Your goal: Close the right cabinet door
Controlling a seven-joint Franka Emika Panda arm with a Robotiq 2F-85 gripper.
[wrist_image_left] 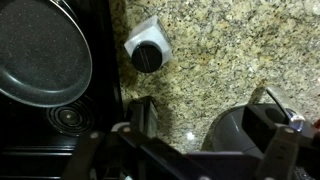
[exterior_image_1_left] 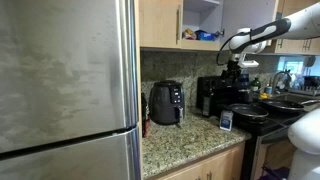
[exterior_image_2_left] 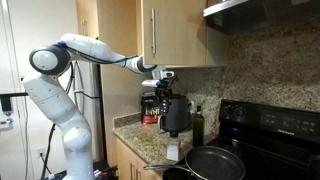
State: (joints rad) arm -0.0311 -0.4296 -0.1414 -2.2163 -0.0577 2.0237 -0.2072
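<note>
— What sort of room is it?
— A kitchen. There's a speckled granite counter [exterior_image_1_left: 190, 140], a brushed stainless fridge [exterior_image_1_left: 60, 70], and a black stove [exterior_image_2_left: 270, 130] with a round dark pan [wrist_image_left: 40, 55] on it.
— Where's the right cabinet door [exterior_image_2_left: 185, 35]?
— Above the counter. It's a tall, flat maple panel with its long axis vertical and a slim metal handle [exterior_image_2_left: 153, 30] upright along its left edge. It stands swung out, so the shelves [exterior_image_1_left: 205, 20] show.
— And the fingers [exterior_image_2_left: 163, 85]?
— They're lower than the door, pointing down at the counter. In the wrist view they're spread wide and hold nothing.
</note>
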